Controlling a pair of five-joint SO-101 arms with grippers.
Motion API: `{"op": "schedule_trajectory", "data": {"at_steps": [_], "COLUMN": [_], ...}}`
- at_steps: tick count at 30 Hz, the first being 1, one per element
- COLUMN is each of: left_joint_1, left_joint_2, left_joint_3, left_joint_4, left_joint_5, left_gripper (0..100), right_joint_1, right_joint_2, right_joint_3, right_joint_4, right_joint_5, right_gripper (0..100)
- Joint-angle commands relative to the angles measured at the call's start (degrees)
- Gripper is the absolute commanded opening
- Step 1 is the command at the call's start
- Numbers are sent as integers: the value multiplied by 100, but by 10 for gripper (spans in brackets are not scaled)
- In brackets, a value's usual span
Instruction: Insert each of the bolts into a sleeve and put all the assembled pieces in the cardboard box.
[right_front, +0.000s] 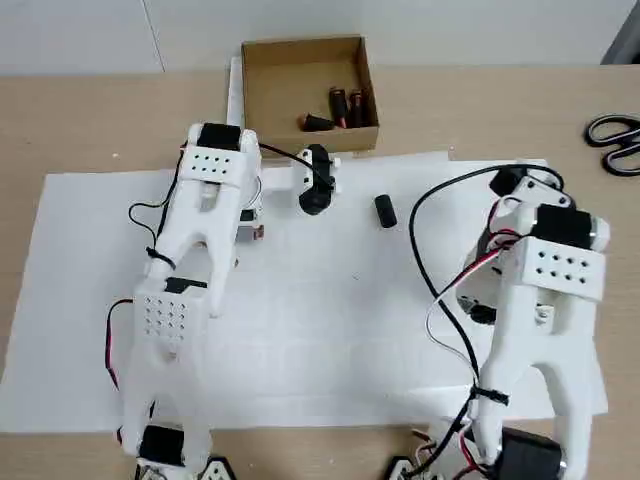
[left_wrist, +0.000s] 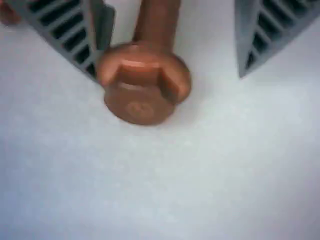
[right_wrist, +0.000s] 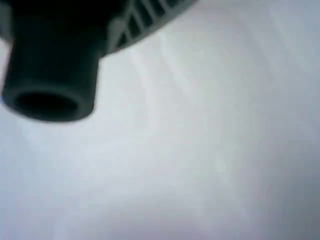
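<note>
On the left side of the worktop (right_front: 80, 110), my left gripper (left_wrist: 167, 70) is spread open around a copper-coloured bolt (left_wrist: 142, 92) that lies on the white paper (right_front: 330, 330); one finger (left_wrist: 65, 30) is against the bolt head, the other stands apart. Behind it, the cardboard box (right_front: 262, 90) holds some assembled pieces (right_front: 340, 105). A loose sleeve (right_front: 385, 211) lies on the paper between my arms. To the right, my right gripper (right_front: 484, 308) is clenched on a black sleeve (right_wrist: 50, 75), over the paper
</note>
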Motion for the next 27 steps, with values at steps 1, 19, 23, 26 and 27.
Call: {"op": "schedule_trajectory", "data": {"at_steps": [1,19,23,26,27], "left_joint_1": [53,185,185,211,229], "left_joint_2": [-44,519,519,519,519], "left_joint_3": [-4,-558,-567,-567,-567], "left_joint_4": [-123,-114,-114,-114,-105], "left_joint_5": [-202,-185,-185,-185,-185], "left_gripper": [163,72,70,19,4], "right_joint_1": [92,75,84,84,84], "right_joint_2": [-180,-189,-189,-189,-189], "right_joint_3": [-35,-35,-35,-35,-35], "right_joint_4": [-40,-40,-40,-40,-40], "right_joint_5": [9,9,9,9,9], "right_gripper": [3,3,3,3,3]}}
